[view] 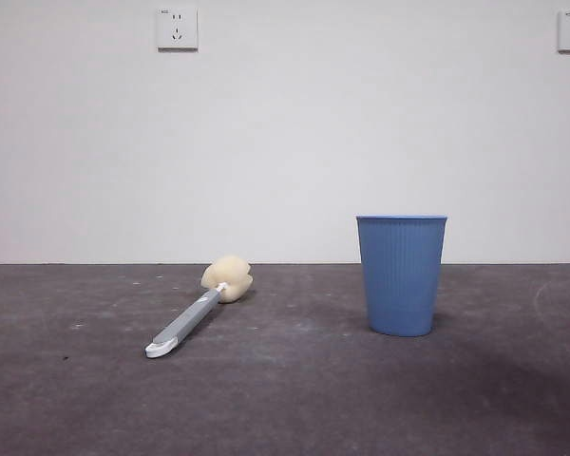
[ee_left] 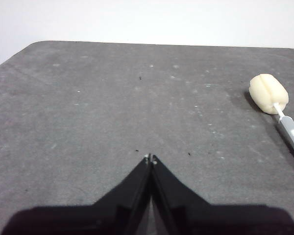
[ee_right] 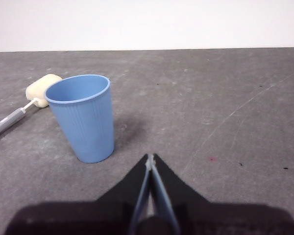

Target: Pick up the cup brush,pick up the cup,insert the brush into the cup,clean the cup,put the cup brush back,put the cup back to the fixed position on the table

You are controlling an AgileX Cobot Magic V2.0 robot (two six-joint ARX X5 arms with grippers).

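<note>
While both arms wait with the left end effector [ee_left: 150, 157] and right end effector [ee_right: 150, 156] clenched on nothing, we see the cup brush [view: 198, 311] lying flat on the bench [view: 285, 408], well apart from the upright cup [view: 401, 274]. We judge its slim handle stiff and light to pinch; the cup's thin ribbed wall likely flexes.

We are seeing the brush [view: 198, 311] lying flat on the table [view: 285, 399], its slim grey handle ending in a white loop and its cream-yellow sponge head pointing toward two o'clock in the front view. We are seeing the cup [view: 401, 275] standing upright and mouth-up, blue, tapered, finely ribbed, with a rolled rim and nothing showing inside it. It is sitting at three o'clock from the brush, well apart from it. The table is lying dark grey, matte and pale-specked.
</note>
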